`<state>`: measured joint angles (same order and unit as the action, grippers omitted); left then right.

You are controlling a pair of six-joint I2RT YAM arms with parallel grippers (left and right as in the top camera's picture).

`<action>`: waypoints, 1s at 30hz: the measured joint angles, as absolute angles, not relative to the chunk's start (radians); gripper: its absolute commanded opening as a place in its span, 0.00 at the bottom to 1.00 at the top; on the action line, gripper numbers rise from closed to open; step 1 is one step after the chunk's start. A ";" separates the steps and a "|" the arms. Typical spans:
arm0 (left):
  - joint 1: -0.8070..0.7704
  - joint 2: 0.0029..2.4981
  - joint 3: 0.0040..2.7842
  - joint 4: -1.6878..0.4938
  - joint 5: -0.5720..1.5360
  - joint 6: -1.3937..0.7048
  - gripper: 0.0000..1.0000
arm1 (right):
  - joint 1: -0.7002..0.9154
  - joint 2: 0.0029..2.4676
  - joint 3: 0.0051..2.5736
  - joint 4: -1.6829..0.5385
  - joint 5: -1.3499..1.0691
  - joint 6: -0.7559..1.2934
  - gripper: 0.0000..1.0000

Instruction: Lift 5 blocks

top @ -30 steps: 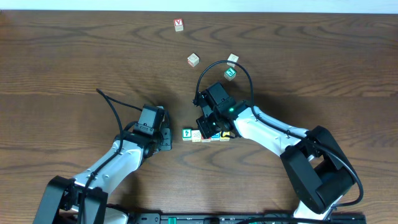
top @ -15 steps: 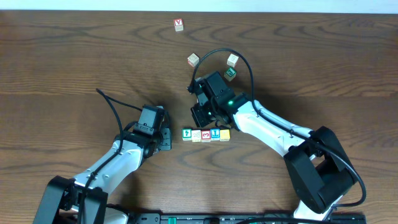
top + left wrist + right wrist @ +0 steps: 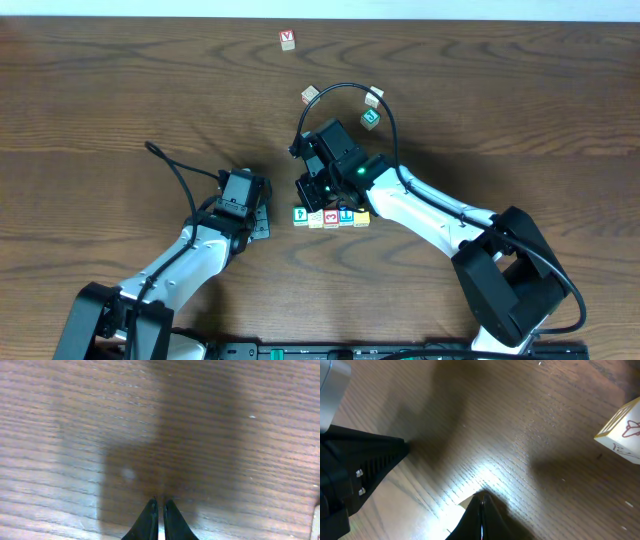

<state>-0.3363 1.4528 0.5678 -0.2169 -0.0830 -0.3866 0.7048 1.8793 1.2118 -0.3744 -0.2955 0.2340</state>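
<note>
Five small blocks lie in a tight row on the table: green, cream, red with a "3", blue and yellow. My right gripper hovers just above the row's left end, shut and empty. In the right wrist view its fingertips meet over bright wood, with a pale corner beside them. My left gripper rests left of the row, shut on nothing. In the left wrist view its fingertips are pressed together above bare wood.
Loose cubes lie farther back: one with a red "V", two cream ones and a green one. A cream cube with a red drawing shows in the right wrist view, with the left arm at its left edge.
My right gripper has drawn back up and to the left, off the row of blocks. The row stays where it was. The left arm has shifted only slightly.
</note>
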 measured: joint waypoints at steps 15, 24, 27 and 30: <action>-0.336 1.453 0.568 -0.217 -0.090 -0.394 0.07 | 0.727 1.879 1.212 -0.394 -0.271 0.297 0.01; -0.336 1.453 0.568 -0.217 -0.094 -0.394 0.08 | 0.728 1.905 1.212 -0.365 -0.248 0.305 0.01; -0.336 1.453 0.568 -0.217 -0.096 -0.395 0.07 | 0.728 1.926 1.212 -0.362 -0.246 0.307 0.01; -0.336 1.453 0.567 -0.217 -0.097 -0.396 0.07 | 0.728 1.930 1.212 -0.362 -0.245 0.307 0.01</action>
